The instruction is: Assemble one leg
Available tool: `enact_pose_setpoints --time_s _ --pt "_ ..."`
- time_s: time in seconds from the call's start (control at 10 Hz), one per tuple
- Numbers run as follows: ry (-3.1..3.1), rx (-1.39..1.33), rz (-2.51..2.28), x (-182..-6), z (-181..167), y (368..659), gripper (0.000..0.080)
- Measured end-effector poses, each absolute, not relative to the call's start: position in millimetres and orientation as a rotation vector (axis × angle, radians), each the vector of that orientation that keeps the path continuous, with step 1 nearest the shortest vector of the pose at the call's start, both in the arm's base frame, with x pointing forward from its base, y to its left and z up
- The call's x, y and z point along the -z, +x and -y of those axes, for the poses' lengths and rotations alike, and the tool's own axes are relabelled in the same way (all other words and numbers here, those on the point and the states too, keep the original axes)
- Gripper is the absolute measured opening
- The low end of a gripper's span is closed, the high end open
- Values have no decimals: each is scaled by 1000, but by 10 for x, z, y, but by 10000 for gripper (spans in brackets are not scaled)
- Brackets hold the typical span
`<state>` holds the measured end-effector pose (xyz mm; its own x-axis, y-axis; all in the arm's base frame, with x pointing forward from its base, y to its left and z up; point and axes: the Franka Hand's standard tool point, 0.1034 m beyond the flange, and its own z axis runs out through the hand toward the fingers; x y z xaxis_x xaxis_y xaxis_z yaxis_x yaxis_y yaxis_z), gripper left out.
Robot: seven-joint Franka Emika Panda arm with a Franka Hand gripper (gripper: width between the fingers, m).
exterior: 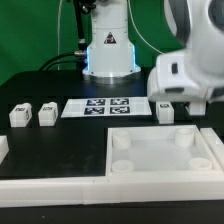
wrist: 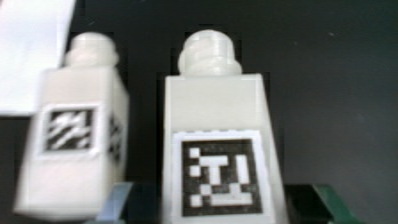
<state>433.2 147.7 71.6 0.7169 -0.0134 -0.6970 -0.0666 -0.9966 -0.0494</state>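
Two white legs lie side by side in the wrist view, each with a round peg at one end and a square marker on top. My gripper [wrist: 222, 203] is closed on the marker end of the nearer leg [wrist: 217, 120]. One fingertip [wrist: 128, 200] sits between this leg and its neighbour [wrist: 80, 110]. In the exterior view my gripper [exterior: 183, 103] hangs low at the right, next to a leg [exterior: 165, 110]; the other leg there shows under the hand. Two more legs [exterior: 20, 115] [exterior: 46, 114] lie at the left.
The marker board [exterior: 107, 106] lies between the two pairs of legs. The large white tray [exterior: 205, 158] with round corner sockets lies in front of it. A white L-shaped rail [exterior: 50, 186] runs along the front left. The robot base [exterior: 108, 50] stands at the back.
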Motion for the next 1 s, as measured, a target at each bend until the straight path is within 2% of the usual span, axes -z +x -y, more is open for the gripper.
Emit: enact_pose_setpoints --time_s 0.2,0.3,0.4,0.5,0.8,0.9,1.0 --pt "-2920 -862 -87 -1102 -1365 4721 292" --pt "-2954 -734 -93 -1315 -1318 4779 292" --pt "-2989 -563 -93 -1410 -1327 4885 292" --pt "-3011 -403 -94 -1346 -1345 4881 292" --pt "-3025 41 -106 -1340 -1354 4927 292" --pt "-3030 149 -24 -1371 -1252 5028 292" --pt "-3023 317 0 -1566 -1071 5301 292"
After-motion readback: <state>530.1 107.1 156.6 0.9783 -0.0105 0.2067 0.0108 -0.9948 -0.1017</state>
